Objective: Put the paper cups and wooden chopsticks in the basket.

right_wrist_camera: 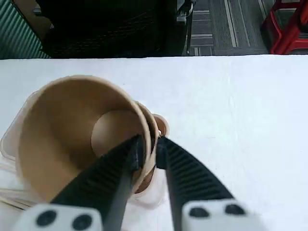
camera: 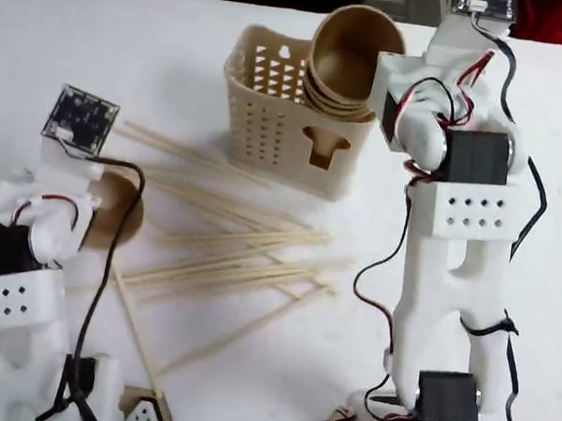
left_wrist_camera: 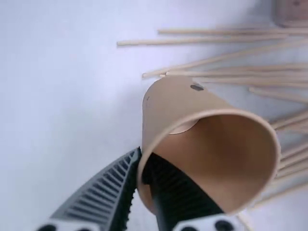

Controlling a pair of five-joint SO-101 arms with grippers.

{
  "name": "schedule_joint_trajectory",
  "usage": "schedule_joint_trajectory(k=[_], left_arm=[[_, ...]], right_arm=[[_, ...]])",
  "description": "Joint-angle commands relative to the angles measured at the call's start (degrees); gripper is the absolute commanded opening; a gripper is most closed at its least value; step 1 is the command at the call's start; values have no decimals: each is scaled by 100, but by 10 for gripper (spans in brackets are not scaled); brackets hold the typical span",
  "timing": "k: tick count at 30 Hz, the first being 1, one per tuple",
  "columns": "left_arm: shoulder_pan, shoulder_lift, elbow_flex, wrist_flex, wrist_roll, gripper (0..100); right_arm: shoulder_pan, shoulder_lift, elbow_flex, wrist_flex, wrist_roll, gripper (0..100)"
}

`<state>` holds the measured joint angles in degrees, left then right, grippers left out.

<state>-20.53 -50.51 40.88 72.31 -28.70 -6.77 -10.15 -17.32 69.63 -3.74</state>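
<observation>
Tan paper cup [left_wrist_camera: 183,103] sits pinched in left jaws, nested tan cups [right_wrist_camera: 62,130] in right jaws.

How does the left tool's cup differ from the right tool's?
Left cup is alone; right cup is nested in a stack. Left cup is over the table by the chopsticks; right cup is at the basket. Both: brown paper, tilted, gripped at the rim.
</observation>
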Motion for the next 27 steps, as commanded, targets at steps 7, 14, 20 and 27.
schedule_joint_trajectory(k=[7,14,20,27], left_arm=[[875,-101,-2101,536,738,23],[1965,-48,-3235,475,1116,23],[2730,198,-3719,35,1134,23],[3284,1895,-5547,615,1591,23]], right_arm=[[13,-31,-1547,1024,0,279],[391,13,-1705,2457,9,177],[963,-31,-1284,2712,1037,15],[1253,-31,281,2510,1099,38]])
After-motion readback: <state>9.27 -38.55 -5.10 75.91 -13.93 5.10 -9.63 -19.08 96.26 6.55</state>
